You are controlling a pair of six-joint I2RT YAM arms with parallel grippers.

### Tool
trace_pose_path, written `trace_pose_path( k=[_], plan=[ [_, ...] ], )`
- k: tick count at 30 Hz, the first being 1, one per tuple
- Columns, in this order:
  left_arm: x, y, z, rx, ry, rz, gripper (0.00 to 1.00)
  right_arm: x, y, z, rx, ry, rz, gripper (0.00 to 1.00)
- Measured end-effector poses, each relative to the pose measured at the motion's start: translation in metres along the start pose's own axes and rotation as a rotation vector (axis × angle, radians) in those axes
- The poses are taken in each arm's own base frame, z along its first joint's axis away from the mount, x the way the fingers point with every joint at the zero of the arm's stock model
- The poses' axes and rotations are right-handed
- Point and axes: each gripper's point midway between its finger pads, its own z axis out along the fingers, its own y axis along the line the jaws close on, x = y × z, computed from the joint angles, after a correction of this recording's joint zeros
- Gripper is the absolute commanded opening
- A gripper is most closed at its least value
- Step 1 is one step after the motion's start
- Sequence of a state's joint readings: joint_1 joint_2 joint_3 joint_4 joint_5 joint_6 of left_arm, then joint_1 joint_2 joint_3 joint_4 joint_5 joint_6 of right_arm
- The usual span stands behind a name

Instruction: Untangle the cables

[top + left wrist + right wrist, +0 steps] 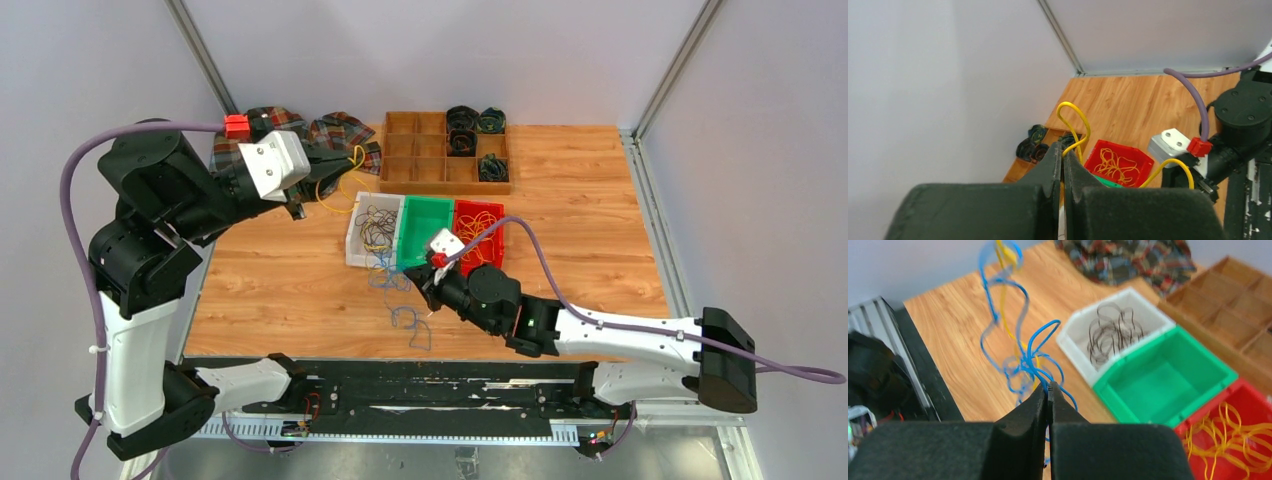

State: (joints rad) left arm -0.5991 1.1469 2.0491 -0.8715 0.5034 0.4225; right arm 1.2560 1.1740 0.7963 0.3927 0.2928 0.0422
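My left gripper (338, 168) is raised over the table's back left and is shut on a yellow cable (356, 158). In the left wrist view the cable (1074, 116) loops up out of the closed tips (1064, 148). My right gripper (424, 285) is raised over the front middle, shut on a tangle of blue cable (398, 295) that trails over the table in front of the bins. In the right wrist view the blue strands (1034, 359) rise from the closed tips (1048, 387), with a yellow strand (1005, 254) among them higher up.
A white bin (358, 236) holds black cables, a green bin (424, 232) is empty, and a red bin (496, 238) holds yellow cables. A wooden divider tray (420, 150) with dark coils is behind them. A plaid cloth (340, 130) lies at the back left.
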Motion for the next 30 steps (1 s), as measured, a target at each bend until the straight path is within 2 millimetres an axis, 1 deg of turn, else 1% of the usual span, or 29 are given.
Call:
trace_pose_path(
  k=[2, 4, 5, 11, 13, 16, 18, 19, 21, 23, 24, 25, 27, 28, 30],
  plan=[
    [0.001, 0.004, 0.0, -0.016, 0.007, 0.029, 0.0, 0.023, -0.004, -0.006, 0.013, 0.038, 0.006, 0.01],
    [0.001, 0.011, -0.001, -0.043, 0.017, 0.07, 0.0, 0.055, -0.008, -0.013, 0.03, 0.098, 0.012, 0.01],
    [0.001, 0.016, -0.002, -0.061, 0.023, 0.094, 0.0, 0.077, -0.01, -0.018, 0.037, 0.138, 0.017, 0.01],
    [-0.004, 0.039, -0.006, -0.148, 0.047, 0.226, 0.0, 0.177, -0.019, -0.049, 0.077, 0.348, 0.058, 0.01],
    [-0.008, 0.048, -0.007, -0.185, 0.046, 0.269, 0.01, 0.203, -0.021, -0.057, 0.092, 0.413, 0.07, 0.01],
    [-0.02, 0.064, -0.01, -0.255, 0.031, 0.325, 0.01, 0.225, -0.022, -0.064, 0.107, 0.473, 0.086, 0.01],
    [-0.029, 0.074, -0.012, -0.302, 0.01, 0.353, 0.0, 0.231, -0.021, -0.064, 0.113, 0.49, 0.1, 0.02],
    [-0.033, 0.077, -0.012, -0.319, 0.0, 0.362, 0.01, 0.231, -0.021, -0.065, 0.113, 0.491, 0.103, 0.07],
    [-0.038, 0.08, -0.013, -0.333, -0.018, 0.371, 0.0, 0.231, -0.02, -0.064, 0.114, 0.49, 0.112, 0.24],
    [-0.041, 0.079, -0.013, -0.334, -0.036, 0.366, 0.0, 0.225, -0.019, -0.063, 0.109, 0.484, 0.121, 0.38],
    [-0.04, 0.078, -0.012, -0.329, -0.039, 0.36, 0.0, 0.219, -0.018, -0.061, 0.106, 0.475, 0.124, 0.45],
    [-0.038, 0.074, -0.012, -0.317, -0.041, 0.35, 0.0, 0.21, -0.017, -0.059, 0.102, 0.459, 0.128, 0.53],
    [-0.032, 0.067, -0.01, -0.289, -0.043, 0.325, 0.0, 0.179, -0.014, -0.05, 0.089, 0.398, 0.136, 0.64],
    [-0.027, 0.062, -0.007, -0.268, -0.04, 0.31, 0.0, 0.159, -0.013, -0.046, 0.081, 0.356, 0.144, 0.67],
    [-0.018, 0.053, -0.004, -0.23, -0.031, 0.277, 0.0, 0.114, -0.011, -0.039, 0.062, 0.257, 0.152, 0.69]
  ],
)
